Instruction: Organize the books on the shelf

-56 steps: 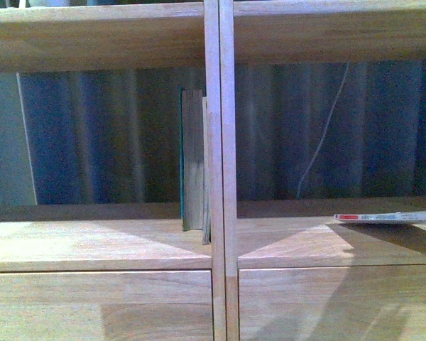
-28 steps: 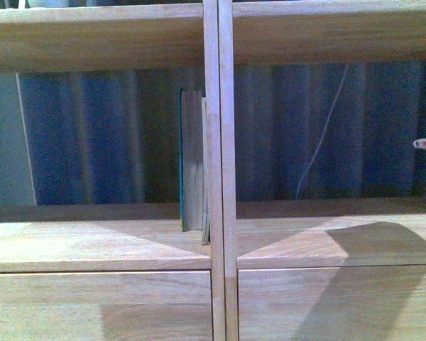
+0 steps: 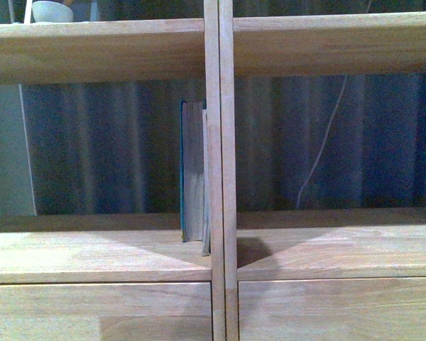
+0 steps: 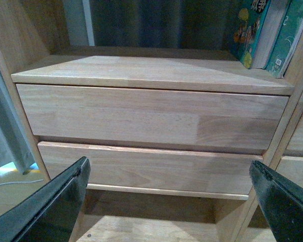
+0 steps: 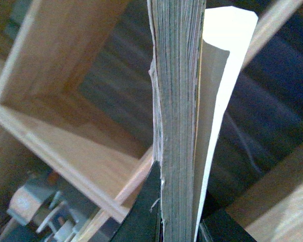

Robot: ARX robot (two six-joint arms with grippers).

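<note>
The right fingers (image 5: pixel 141 212) clamp the thin paperback (image 5: pixel 177 101) at its lower end, long axis running up the frame away from them toward the shelf (image 5: pixel 65 146), where two books (image 3: pixel 194 177) stand upright at frame centre against the divider (image 3: pixel 220 142); the left fingers (image 4: pixel 55 201) gape wide, empty.

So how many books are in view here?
3. A thick teal book and a thinner book stand in the shelf's left compartment against the central divider; a third book is clamped in the right gripper. Others may be out of frame.
</note>
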